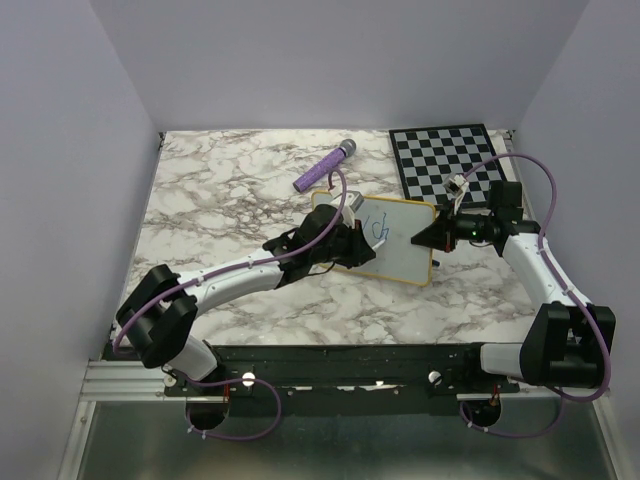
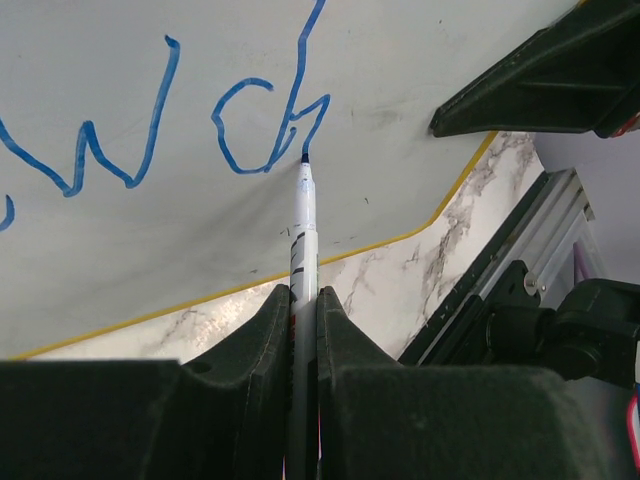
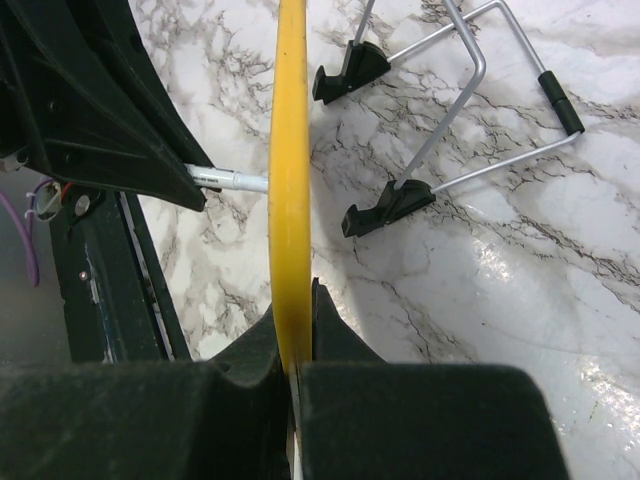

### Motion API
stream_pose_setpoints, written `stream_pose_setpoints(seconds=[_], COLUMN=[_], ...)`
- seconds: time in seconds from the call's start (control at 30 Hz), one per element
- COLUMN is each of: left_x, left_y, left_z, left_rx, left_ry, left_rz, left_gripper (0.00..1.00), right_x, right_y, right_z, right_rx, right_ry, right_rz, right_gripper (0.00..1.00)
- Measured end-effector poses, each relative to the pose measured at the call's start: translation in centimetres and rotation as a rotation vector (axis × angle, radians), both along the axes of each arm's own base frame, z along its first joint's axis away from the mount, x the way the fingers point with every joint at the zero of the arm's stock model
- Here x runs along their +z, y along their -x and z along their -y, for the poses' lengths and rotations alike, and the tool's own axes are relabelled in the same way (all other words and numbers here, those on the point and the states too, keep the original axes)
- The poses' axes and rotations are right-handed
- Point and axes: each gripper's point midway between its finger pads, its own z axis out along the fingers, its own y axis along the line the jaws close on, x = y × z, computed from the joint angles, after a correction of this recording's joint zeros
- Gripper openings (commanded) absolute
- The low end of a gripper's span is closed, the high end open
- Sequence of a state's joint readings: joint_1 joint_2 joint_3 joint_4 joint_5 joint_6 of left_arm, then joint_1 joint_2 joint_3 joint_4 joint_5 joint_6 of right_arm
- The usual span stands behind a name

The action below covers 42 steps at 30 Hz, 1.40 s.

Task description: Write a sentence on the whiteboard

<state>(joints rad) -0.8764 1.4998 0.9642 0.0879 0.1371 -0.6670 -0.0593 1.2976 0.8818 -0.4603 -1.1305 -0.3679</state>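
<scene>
The whiteboard (image 1: 405,245), white with a thin yellow frame, is held up tilted over mid-table; it fills the top of the left wrist view (image 2: 150,230). My left gripper (image 1: 350,243) is shut on a white marker (image 2: 302,230), whose blue tip touches the board at the end of the blue lettering (image 2: 150,130), which reads roughly "w ch". My right gripper (image 1: 432,240) is shut on the board's right edge, seen end-on as a yellow strip (image 3: 290,170). The board's wire stand with black feet (image 3: 385,207) rests on the marble behind it.
A purple marker-like tube (image 1: 324,168) lies at the back centre. A black-and-white checkered board (image 1: 450,160) lies at the back right. The marble table top (image 1: 220,210) stretches to the left. The black base rail (image 1: 330,365) runs along the near edge.
</scene>
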Motion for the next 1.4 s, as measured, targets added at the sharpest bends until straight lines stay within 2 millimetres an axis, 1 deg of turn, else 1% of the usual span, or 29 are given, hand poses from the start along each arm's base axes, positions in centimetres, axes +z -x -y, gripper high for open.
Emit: stream_pose_setpoints(seconds=[0.33, 0.57, 0.7, 0.8, 0.9, 1.0, 1.07, 1.3, 1.4], left_x=[-1.0, -1.0, -0.5, 0.4, 2.0, 2.9, 3.0, 2.2, 2.4], left_y=[0.7, 0.8, 0.9, 1.2, 1.3, 1.6, 1.7, 2.1, 2.1], left_z=[0.3, 0.4, 0.2, -0.2, -0.8, -1.5, -1.9, -3.8, -4.1], left_rx=[-0.037, -0.043, -0.043, -0.041, -0.035, -0.029, -0.023, 0.020, 0.029], left_ry=[-0.013, -0.009, 0.004, 0.024, 0.062, 0.092, 0.103, 0.120, 0.137], left_rz=[-0.034, -0.036, -0.025, -0.011, 0.021, 0.048, 0.057, 0.082, 0.097], left_gripper=[0.00, 0.00, 0.00, 0.00, 0.00, 0.00, 0.00, 0.00, 0.00], right_x=[0.0, 0.0, 0.0, 0.0, 0.0, 0.0, 0.0, 0.0, 0.0], right_y=[0.0, -0.1, -0.1, -0.1, -0.1, -0.1, 0.0, 0.0, 0.0], right_z=[0.0, 0.0, 0.0, 0.0, 0.0, 0.0, 0.0, 0.0, 0.0], right_rx=[0.000, 0.000, 0.001, 0.001, 0.001, 0.001, 0.001, 0.001, 0.001], right_ry=[0.000, 0.001, 0.000, 0.000, 0.000, 0.000, 0.000, 0.000, 0.000], right_rz=[0.003, 0.005, 0.005, 0.004, 0.004, 0.004, 0.004, 0.004, 0.004], right_gripper=[0.01, 0.01, 0.01, 0.01, 0.01, 0.01, 0.01, 0.01, 0.01])
